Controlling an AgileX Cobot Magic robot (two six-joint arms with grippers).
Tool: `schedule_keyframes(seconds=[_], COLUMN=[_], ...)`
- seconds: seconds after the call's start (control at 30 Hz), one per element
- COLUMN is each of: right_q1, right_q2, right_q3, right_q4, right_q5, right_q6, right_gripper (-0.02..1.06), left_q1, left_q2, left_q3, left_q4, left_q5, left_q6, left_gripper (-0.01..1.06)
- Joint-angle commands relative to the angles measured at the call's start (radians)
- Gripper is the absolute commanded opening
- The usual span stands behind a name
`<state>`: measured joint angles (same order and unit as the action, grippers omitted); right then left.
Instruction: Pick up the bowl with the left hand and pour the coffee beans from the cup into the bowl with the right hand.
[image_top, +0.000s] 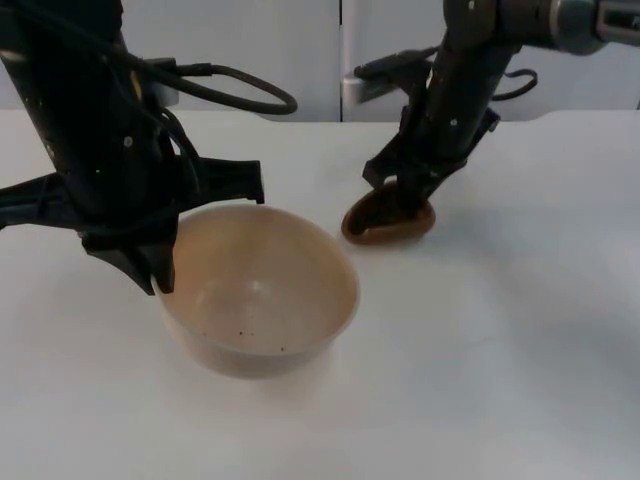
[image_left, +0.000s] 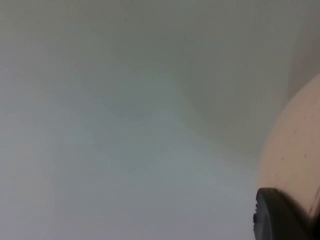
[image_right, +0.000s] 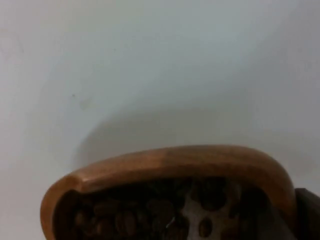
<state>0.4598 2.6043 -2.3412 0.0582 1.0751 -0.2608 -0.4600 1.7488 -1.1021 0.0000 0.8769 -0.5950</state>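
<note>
Starting at the left: the left gripper (image_top: 160, 262) is down at the near-left rim of the bowl (image_top: 262, 290), one dark finger (image_top: 150, 268) planted right at the rim's outer edge. The left wrist view confirms it, a fingertip (image_left: 280, 215) lying against the pale bowl wall (image_left: 295, 150). It looks clamped on the rim, though I can't see the second finger well enough to call it for certain. The left arm drops in steeply from above, wrist bent down over the bowl's left side. The bowl looks to be held above the white table (image_top: 500, 380), empty but for a few dark specks, so the lift looks already done.

Moving right: the brown wooden cup (image_top: 390, 220) sits beyond and to the right of the bowl, near it but apart. The right gripper (image_top: 405, 195) reaches into it from above, its fingers closed across the rim. In the right wrist view the cup rim (image_right: 175, 160) arcs wide, coffee beans (image_right: 150, 210) packed inside.

Here is what matters: the bowl lies left of and nearer than the cup, so the pour has to travel leftward and forward, tipping that way. The right arm slants down from the upper right and is the nearer to the cup.
</note>
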Motion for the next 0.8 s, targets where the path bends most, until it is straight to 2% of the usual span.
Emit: schedule_keyframes(seconds=[0.0, 0.4, 0.77], right_q1=[0.000, 0.000, 0.000], right_q2=[-0.041, -0.191, -0.345], right_q3=[0.000, 0.000, 0.000], right_q4=[0.000, 0.000, -0.001], right_q5=[0.015, 0.146, 0.146], right_q6=[-0.002, -0.002, -0.011], right_gripper=[0.00, 0.00, 0.00], left_q1=[-0.004, -0.004, -0.004], left_q2=[-0.003, -0.003, -0.003], left_q3=[0.001, 0.001, 0.001], left_q4=[0.009, 0.009, 0.007], left_q5=[-0.001, -0.001, -0.001], left_q6=[-0.004, -0.004, -0.004], left_gripper=[0.05, 0.05, 0.05])
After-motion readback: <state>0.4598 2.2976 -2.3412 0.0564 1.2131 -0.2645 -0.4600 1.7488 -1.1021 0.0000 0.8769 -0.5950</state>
